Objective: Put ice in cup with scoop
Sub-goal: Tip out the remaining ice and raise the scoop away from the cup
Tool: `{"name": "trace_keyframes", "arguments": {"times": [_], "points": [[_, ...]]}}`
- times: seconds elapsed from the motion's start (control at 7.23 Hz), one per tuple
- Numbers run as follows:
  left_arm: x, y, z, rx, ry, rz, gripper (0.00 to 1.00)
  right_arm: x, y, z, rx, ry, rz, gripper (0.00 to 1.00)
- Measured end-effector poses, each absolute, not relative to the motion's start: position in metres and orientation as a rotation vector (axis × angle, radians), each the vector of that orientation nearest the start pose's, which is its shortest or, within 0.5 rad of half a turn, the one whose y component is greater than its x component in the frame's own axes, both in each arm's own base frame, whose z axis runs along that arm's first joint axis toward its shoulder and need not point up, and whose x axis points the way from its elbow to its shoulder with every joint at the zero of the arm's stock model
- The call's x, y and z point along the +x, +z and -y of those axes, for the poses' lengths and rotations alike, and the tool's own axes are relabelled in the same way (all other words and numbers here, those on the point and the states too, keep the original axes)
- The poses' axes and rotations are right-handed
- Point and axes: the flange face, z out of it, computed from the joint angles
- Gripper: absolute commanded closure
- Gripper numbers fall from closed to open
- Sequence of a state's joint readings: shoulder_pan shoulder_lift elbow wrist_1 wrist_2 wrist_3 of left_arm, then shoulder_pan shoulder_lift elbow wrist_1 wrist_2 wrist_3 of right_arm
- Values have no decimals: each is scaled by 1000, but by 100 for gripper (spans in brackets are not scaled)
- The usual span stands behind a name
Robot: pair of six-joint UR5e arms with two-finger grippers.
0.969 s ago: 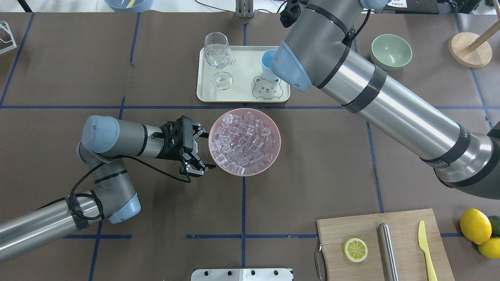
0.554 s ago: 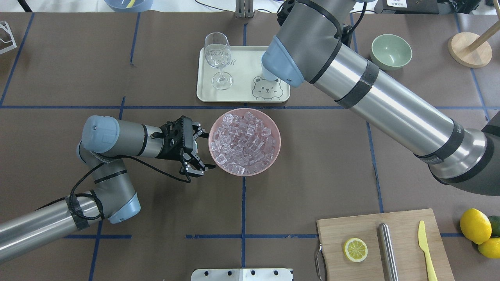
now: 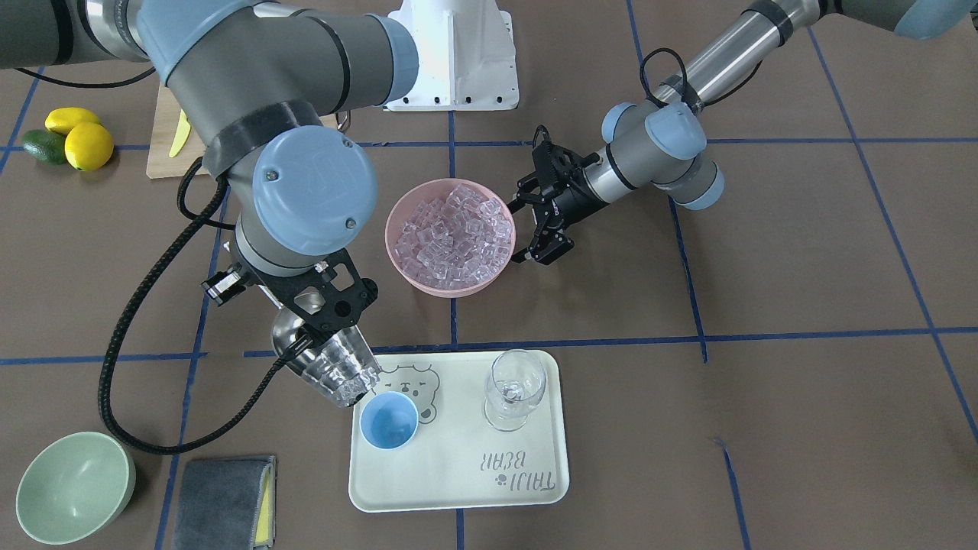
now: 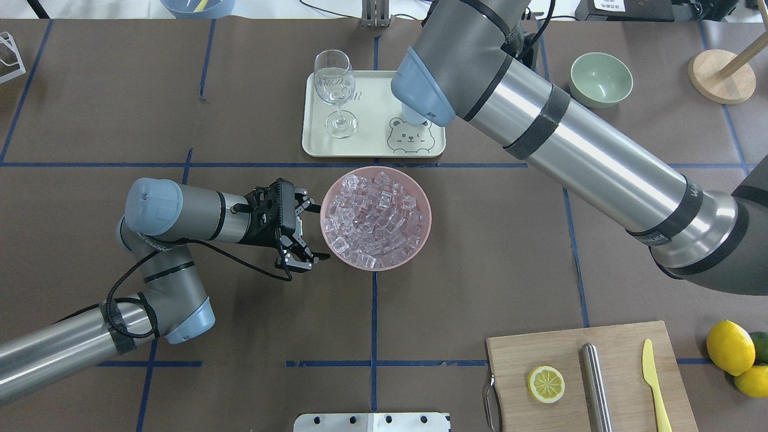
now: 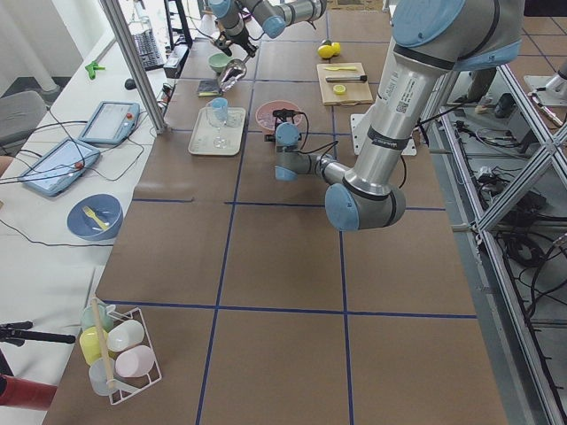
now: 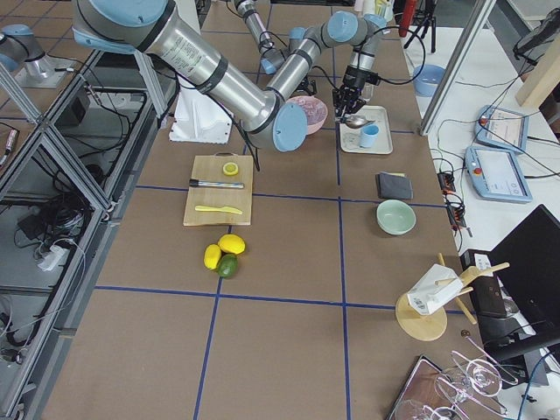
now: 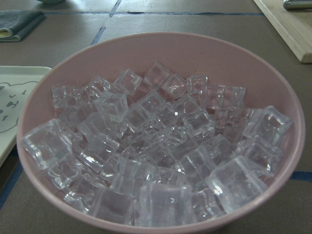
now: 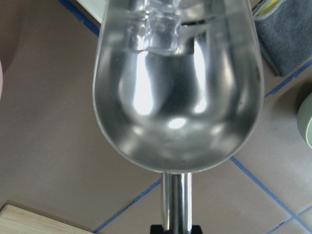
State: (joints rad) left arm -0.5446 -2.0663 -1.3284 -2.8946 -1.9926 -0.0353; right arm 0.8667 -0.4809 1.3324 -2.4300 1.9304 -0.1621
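Note:
My right gripper [image 3: 309,332] is shut on the handle of the steel scoop [image 3: 330,368]. The scoop holds several ice cubes and tilts down, its mouth just above and beside the light-blue cup [image 3: 389,422] on the cream tray [image 3: 458,477]. In the right wrist view the scoop's trough [image 8: 178,97] has ice [image 8: 156,29] at its far end. The right arm hides most of the cup in the overhead view. My left gripper [image 4: 317,232] is open and empty at the left side of the pink bowl [image 4: 324,207], which is full of ice [image 4: 375,216].
A clear stemmed glass [image 3: 516,389] stands on the tray beside the cup. A green bowl [image 3: 72,485] and a grey cloth [image 3: 221,500] lie near the tray. A cutting board [image 4: 540,348] carries a lemon half, a steel cylinder [image 4: 596,384] and a yellow knife; lemons [image 4: 729,347] lie beside it.
My right arm has tilted a little over the tray and now covers more of the cup in the overhead view. The left arm and the pink bowl have not moved.

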Motion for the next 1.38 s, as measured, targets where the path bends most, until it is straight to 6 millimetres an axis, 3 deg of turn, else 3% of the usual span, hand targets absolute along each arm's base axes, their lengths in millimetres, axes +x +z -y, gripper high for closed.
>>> {"name": "trace_keyframes", "arguments": {"times": [1.11, 1.38], "points": [[527, 339, 427, 1245, 1092, -1139, 0, -394, 150, 628, -127, -879, 357, 100], [527, 339, 427, 1246, 1091, -1138, 0, -360, 150, 641, -175, -756, 442, 100]]}}
